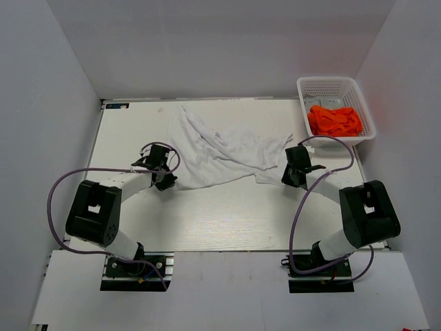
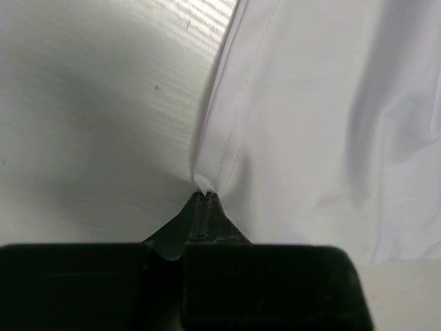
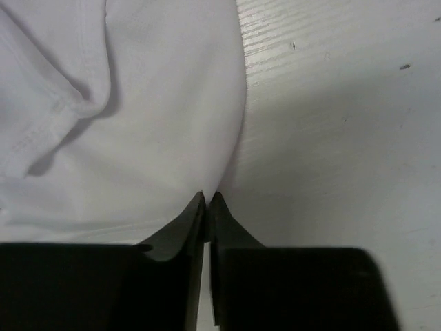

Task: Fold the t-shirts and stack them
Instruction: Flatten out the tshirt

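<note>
The white t-shirt (image 1: 217, 153) lies crumpled across the middle of the table. My left gripper (image 1: 165, 181) is shut on its near left hem corner; in the left wrist view the jaws (image 2: 206, 195) pinch the stitched white edge (image 2: 227, 148). My right gripper (image 1: 288, 181) is shut on the shirt's near right edge; in the right wrist view the closed jaws (image 3: 208, 196) pinch the white cloth (image 3: 151, 138). The orange t-shirt (image 1: 335, 119) lies bunched in the basket at the far right.
A white plastic lattice basket (image 1: 311, 88) stands at the far right corner of the table. White walls close in the left, right and far sides. Both arms' purple cables loop over the near table.
</note>
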Available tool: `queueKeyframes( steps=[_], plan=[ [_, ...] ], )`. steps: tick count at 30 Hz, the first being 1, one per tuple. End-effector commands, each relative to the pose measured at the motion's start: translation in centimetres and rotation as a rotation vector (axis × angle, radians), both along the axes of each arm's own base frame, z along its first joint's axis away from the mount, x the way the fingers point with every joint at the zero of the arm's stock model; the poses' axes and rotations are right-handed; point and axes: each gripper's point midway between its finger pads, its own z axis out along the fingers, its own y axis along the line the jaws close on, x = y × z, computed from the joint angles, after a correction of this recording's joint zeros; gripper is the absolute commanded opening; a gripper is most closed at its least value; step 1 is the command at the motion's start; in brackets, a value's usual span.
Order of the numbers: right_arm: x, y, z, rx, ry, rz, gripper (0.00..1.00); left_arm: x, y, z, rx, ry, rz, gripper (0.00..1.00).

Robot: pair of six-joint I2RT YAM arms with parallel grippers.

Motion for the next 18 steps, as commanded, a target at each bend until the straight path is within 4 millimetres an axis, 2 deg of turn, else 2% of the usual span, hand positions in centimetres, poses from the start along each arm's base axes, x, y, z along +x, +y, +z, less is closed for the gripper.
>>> queueKeyframes(
  steps=[1,4,5,6,7,8,9,10,11,12,13,15,16,18],
  plan=[
    [0.6,0.7,0.5,0.034,-0.014,0.001,0.01,-1.4,-0.2,0.9,0.000,-0.001,-0.040,0.00],
    [2.1,0.4,3.1,0.024,-0.107,-0.017,0.00,-0.2,-0.8,2.8,-0.025,-0.074,-0.055,0.00],
    [2.6,0.6,3.9,0.031,-0.142,-0.010,0.00,0.8,-1.3,4.7,-0.047,-0.136,-0.069,0.00],
    [3.4,0.9,6.3,0.047,-0.214,0.011,0.00,1.4,-1.5,6.0,-0.057,-0.171,-0.069,0.00],
    [3.7,1.1,7.1,0.053,-0.240,0.018,0.00,2.7,-2.0,8.4,-0.076,-0.233,-0.082,0.00],
    [4.4,0.9,8.7,0.038,-0.280,0.023,0.00,3.2,-2.1,10.6,-0.085,-0.288,-0.090,0.00],
    [5.0,0.9,11.6,0.046,-0.355,0.019,0.00,3.6,-2.3,12.5,-0.097,-0.334,-0.090,0.00],
    [5.5,0.8,13.6,0.050,-0.399,0.016,0.00,4.5,-2.5,15.2,-0.104,-0.410,-0.103,0.00],
    [5.4,0.3,15.3,0.035,-0.432,0.011,0.00,4.7,-2.3,17.0,-0.100,-0.459,-0.102,0.00],
    [5.6,-0.1,18.2,0.036,-0.505,-0.006,0.00,5.0,-2.1,19.1,-0.097,-0.520,-0.102,0.00],
    [5.6,-0.7,20.0,0.026,-0.544,-0.035,0.00,5.1,-1.7,23.1,-0.105,-0.620,-0.081,0.00],
    [4.5,-2.0,23.6,0.011,-0.629,-0.079,0.00,4.6,-1.1,27.1,-0.101,-0.720,-0.071,0.00],
    [3.3,-2.8,27.7,0.032,-0.738,-0.097,0.00,3.8,-0.6,30.5,-0.116,-0.805,-0.057,0.00],
    [2.3,-3.4,30.7,0.023,-0.819,-0.095,0.00,2.8,0.0,34.4,-0.124,-0.901,-0.048,0.00]
  ],
)
